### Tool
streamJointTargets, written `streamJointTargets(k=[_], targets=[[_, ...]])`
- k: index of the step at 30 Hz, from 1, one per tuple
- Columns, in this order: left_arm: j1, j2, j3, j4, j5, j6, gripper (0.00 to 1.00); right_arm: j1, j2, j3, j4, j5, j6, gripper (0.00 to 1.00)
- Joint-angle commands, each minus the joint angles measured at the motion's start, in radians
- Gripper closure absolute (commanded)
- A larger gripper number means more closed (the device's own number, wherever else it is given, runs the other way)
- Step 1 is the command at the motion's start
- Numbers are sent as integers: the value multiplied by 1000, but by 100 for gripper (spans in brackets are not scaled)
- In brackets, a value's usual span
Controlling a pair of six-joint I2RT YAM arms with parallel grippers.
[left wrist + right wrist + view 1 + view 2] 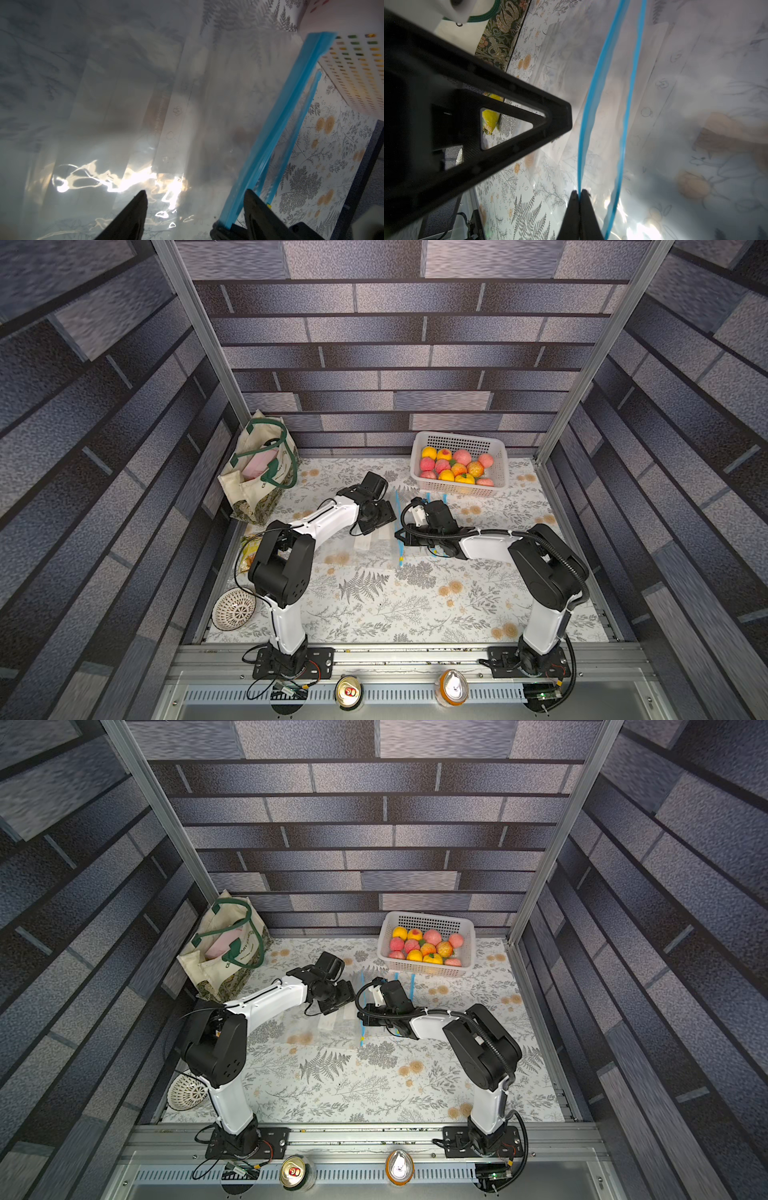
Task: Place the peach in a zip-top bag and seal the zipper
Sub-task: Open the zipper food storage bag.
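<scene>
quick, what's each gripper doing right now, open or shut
left gripper: open, jaws apart over the zip-top bag, holding nothing.
right gripper: shut on the zip-top bag's blue zipper strip.

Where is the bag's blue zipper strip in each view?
Top view: zipper strip between both wrists.
Top view: likewise.
Left wrist: slanted, at open left pincer.
Right wrist: curved, pinched by right pincer.
Landmark: white basket, missing from right wrist view.

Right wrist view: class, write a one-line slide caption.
Right gripper pinches one blue zipper strip of the clear bag, its mouth open.
</scene>
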Motion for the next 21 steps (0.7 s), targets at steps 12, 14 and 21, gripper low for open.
streamJointTargets(k=[12, 14, 21], targets=[[-15, 64, 53, 13, -9, 27, 34, 24, 19, 48, 16, 3, 29, 100], [-17, 77, 67, 5, -14, 39, 35, 24, 21, 52, 16, 2, 31, 100], [-57, 124, 144, -101, -126, 121, 61, 27, 33, 74, -15, 5, 33, 100]])
